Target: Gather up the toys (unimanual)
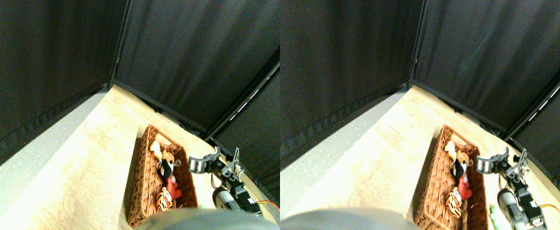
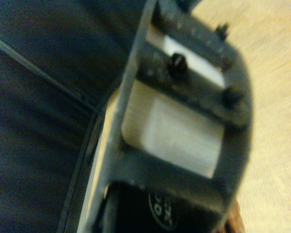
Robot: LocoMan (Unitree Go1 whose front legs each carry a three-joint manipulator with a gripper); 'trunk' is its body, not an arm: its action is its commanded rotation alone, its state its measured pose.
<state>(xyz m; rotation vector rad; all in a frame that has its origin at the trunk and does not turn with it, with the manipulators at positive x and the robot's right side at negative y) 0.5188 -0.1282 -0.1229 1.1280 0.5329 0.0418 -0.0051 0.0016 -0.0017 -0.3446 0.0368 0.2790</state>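
We see the toys already lying in the wicker basket: a tiger at its near end, a red one, a black-and-white one and a yellow one toward the far end. Our right gripper hangs just beside the basket's right rim, jaws spread and empty. We judge the collecting nearly done; next we must look for any toy left out on the wooden table.

One long brown wicker basket is sitting on the wooden table. Four soft toys are lying inside it: one yellow toy, one black-and-white toy, one red toy and one striped tiger.
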